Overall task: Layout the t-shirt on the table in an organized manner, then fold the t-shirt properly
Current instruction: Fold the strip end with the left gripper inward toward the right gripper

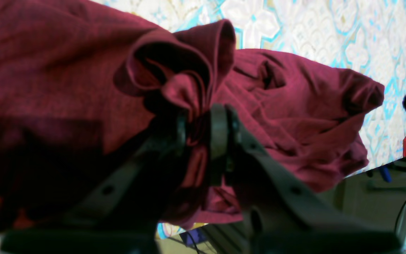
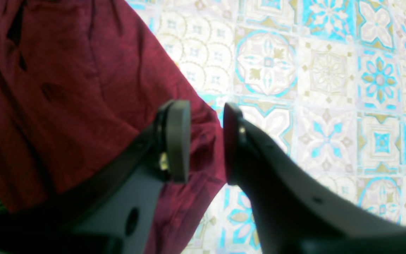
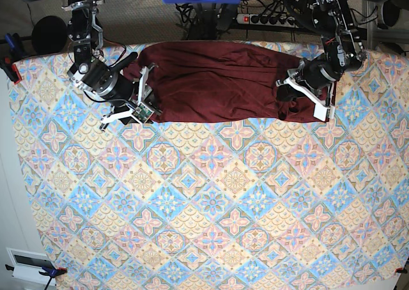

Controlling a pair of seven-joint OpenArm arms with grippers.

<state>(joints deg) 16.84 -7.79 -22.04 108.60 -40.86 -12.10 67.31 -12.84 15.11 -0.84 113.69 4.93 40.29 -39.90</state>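
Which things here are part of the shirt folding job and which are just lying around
Job:
t-shirt
table
left gripper, pinching a bunch of the shirt
right gripper, open over the shirt's edge

Just lying about:
power strip behind the table
red clamp at the table edge

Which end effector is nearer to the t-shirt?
Left. The left end effector pinches a bunched fold of the t-shirt; the right end effector is open at its edge, gripping nothing.
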